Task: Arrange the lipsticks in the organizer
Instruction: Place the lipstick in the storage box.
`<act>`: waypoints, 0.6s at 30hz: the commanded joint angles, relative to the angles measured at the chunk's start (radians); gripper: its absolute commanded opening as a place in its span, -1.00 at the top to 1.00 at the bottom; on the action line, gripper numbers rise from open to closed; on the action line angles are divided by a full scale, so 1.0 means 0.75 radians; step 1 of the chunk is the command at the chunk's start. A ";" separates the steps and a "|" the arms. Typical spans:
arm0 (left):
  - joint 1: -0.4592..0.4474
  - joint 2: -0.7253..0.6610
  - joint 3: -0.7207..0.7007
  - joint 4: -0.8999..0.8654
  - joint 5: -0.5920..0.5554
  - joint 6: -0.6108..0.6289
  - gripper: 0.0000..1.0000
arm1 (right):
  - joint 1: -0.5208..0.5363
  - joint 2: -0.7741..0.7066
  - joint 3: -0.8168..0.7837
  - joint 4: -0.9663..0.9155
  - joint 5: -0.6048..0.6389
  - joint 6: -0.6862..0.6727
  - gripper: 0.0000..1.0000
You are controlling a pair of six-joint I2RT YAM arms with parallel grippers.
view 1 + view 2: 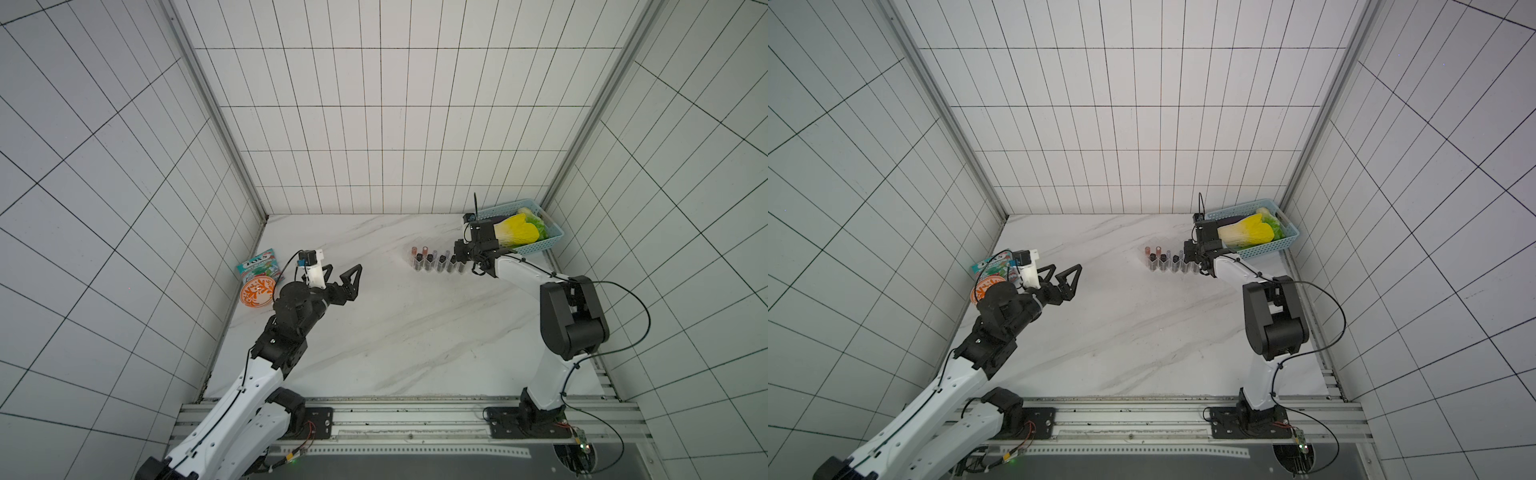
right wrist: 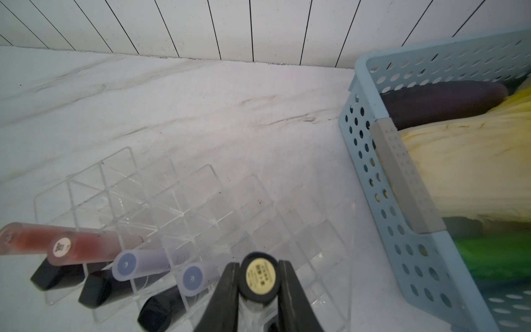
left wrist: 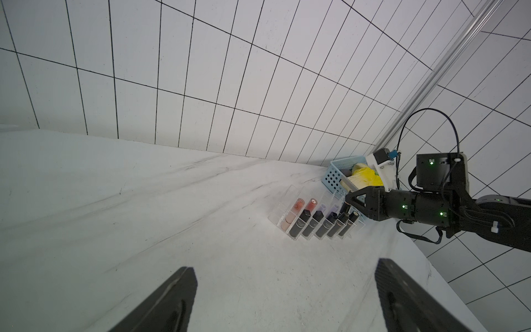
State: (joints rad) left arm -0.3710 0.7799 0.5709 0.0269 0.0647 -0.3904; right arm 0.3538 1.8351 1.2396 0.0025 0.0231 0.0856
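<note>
right hand [image 2: 257,266] pinches a black lipstick [image 2: 258,278] upright, apparently so it can stand in an end slot of the clear organizer [image 2: 198,198] (left hand [image 3: 284,267] open, well apart).

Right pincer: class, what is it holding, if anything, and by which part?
A black lipstick sits between the fingers of the right pincer, near its gold-labelled top end, over the organizer; whether they truly pinch it cannot be told.

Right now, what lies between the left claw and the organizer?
Only bare table between the left claw and the organizer, in both top views and the left wrist view.
</note>
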 commanded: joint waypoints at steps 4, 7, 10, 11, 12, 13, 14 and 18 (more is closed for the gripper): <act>0.006 0.005 -0.013 0.024 -0.022 0.015 -0.90 | 0.007 -0.057 -0.048 0.015 0.010 -0.004 -0.23; 0.008 0.022 -0.008 0.019 -0.066 0.040 -0.90 | 0.008 -0.106 -0.062 0.017 0.009 0.002 -0.43; 0.020 0.053 0.000 0.019 -0.157 0.073 -0.90 | 0.011 -0.200 -0.086 0.007 0.013 0.013 -0.68; 0.041 0.068 0.003 0.019 -0.178 0.073 -0.90 | 0.013 -0.252 -0.103 0.002 0.019 0.020 -0.92; 0.069 0.083 0.006 0.017 -0.190 0.067 -0.90 | 0.014 -0.308 -0.125 -0.005 0.024 0.030 -0.98; 0.096 0.097 0.002 0.025 -0.209 0.060 -0.90 | 0.014 -0.362 -0.144 -0.013 0.033 0.040 -0.98; 0.127 0.116 0.004 0.029 -0.226 0.056 -0.90 | 0.014 -0.427 -0.166 -0.029 0.040 0.050 -0.98; 0.298 0.196 0.008 0.030 -0.228 0.030 -0.96 | 0.015 -0.633 -0.259 -0.165 0.111 0.068 -0.98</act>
State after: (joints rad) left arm -0.2127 0.8963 0.5709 0.0299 -0.0635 -0.3618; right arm 0.3557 1.4410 1.1080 -0.0406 0.0502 0.1127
